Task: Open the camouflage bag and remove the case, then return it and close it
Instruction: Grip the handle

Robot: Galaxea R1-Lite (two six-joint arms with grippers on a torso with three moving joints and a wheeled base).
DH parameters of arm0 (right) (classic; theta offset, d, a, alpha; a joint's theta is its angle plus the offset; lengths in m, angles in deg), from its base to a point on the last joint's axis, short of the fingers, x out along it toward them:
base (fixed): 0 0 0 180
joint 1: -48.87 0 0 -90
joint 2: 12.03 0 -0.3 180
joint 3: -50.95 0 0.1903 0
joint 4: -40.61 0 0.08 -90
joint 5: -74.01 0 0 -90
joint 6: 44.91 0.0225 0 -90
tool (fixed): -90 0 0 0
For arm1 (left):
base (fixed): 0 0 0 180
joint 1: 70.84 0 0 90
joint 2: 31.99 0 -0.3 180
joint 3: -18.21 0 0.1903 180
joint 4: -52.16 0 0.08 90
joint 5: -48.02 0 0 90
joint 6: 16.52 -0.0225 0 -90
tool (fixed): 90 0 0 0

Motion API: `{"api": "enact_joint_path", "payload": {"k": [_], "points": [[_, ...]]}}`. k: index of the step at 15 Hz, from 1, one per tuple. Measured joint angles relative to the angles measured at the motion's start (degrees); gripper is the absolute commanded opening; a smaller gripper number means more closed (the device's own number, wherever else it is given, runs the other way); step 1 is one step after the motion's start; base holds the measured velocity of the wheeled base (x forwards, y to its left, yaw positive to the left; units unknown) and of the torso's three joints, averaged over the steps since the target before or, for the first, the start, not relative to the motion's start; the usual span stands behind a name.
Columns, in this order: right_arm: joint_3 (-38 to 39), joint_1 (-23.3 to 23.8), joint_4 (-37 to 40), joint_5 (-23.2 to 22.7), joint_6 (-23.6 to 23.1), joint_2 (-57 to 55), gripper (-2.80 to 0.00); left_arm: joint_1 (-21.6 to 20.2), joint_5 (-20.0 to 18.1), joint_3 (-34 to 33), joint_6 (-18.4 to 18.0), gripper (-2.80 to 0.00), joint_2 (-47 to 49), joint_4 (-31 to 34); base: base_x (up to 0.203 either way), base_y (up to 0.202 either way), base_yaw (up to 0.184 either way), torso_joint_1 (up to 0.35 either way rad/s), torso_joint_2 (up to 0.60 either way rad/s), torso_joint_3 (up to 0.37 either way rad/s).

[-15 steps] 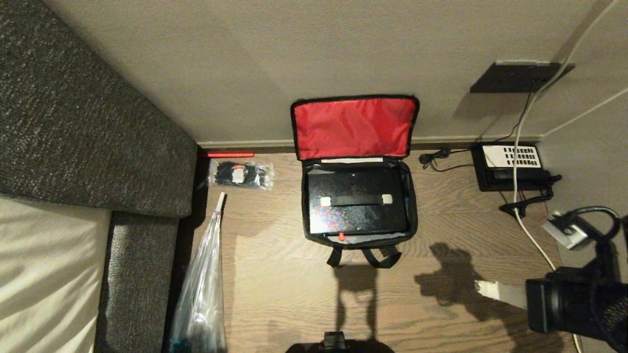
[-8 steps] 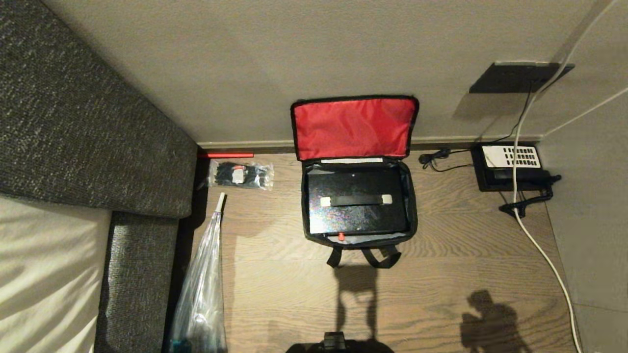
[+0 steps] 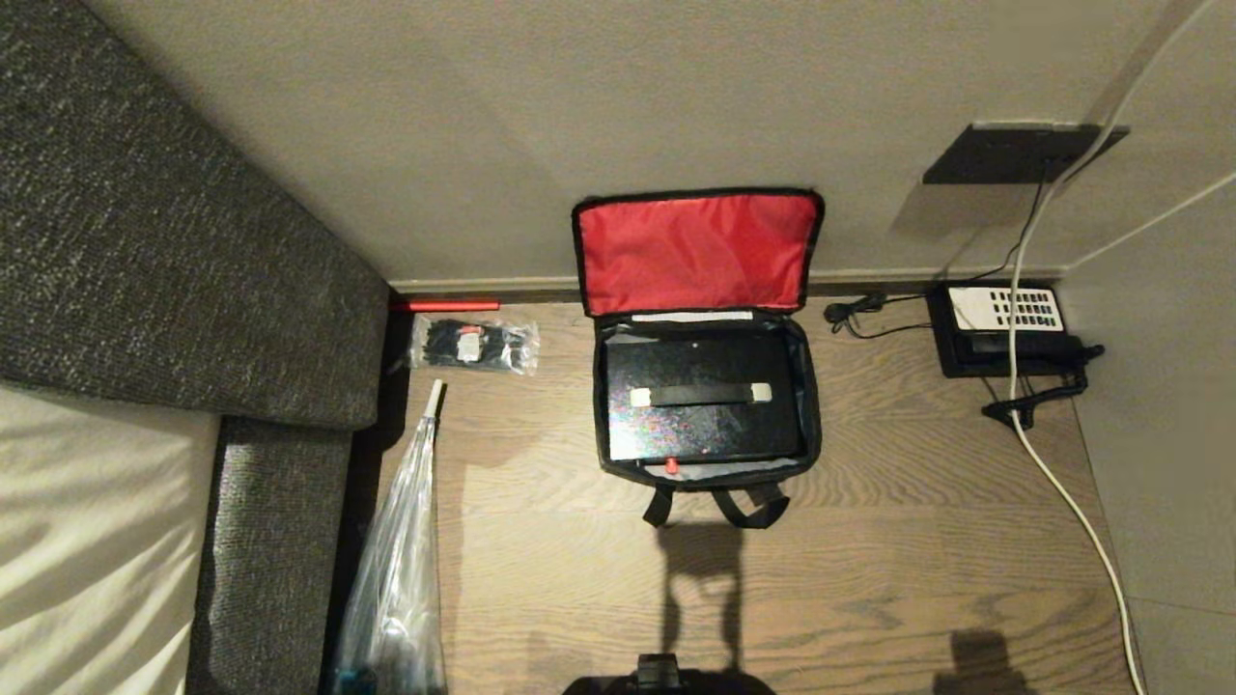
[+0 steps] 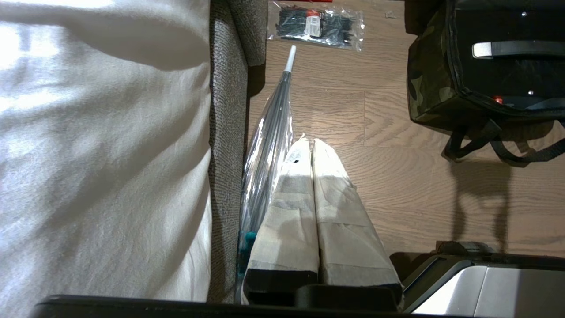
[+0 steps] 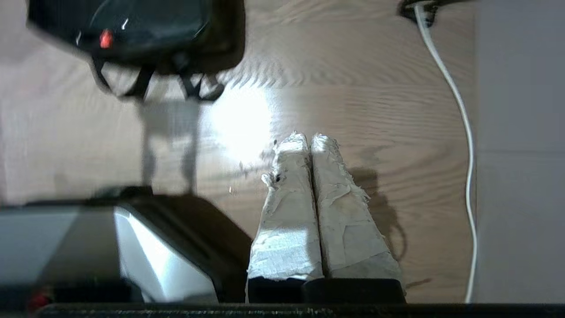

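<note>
Plainly, both pairs of taped fingers are pressed together on nothing: the left gripper (image 4: 312, 145) hangs over bare floor beside the folded umbrella (image 4: 269, 137) and the sofa edge, and the right gripper (image 5: 309, 141) hangs over bare boards with a white cable (image 5: 459, 119) off to one side. Neither arm shows in the head view, so both sit low and clear of the work. At the middle of that view stands the camouflage bag (image 3: 811, 425), its red-lined lid (image 3: 697, 251) thrown open toward twelve o'clock and leaning on the wall, with the case (image 3: 703, 396) lying flat inside, handle up. By my reading the bag is open with the case seated in it; whether removal is still due or only closing remains cannot be told. Either way the next move calls for a gripper to travel to the bag. Room is widest at six o'clock, over open floor (image 3: 869, 579). At nine o'clock lie a packet of cable ties (image 3: 473, 345) and the umbrella; at three o'clock, the telephone (image 3: 1004, 328) and its cords.
</note>
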Motion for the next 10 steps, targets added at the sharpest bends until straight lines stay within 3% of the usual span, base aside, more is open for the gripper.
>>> {"api": "enact_joint_path", "payload": {"k": [2, 10], "points": [[0.1, 0.1, 1.0, -2.0, -5.3, 1.1, -2.8, 0.0, 0.0, 0.0, 0.0, -2.8, 0.0, 0.0, 0.0, 0.0, 0.0, 0.0, 0.0, 0.0], [0.0, 0.1, 2.9, -2.6, -5.0, 2.1, -2.8, 0.0, 0.0, 0.0, 0.0, -2.8, 0.0, 0.0, 0.0, 0.0, 0.0, 0.0, 0.0, 0.0]]}}
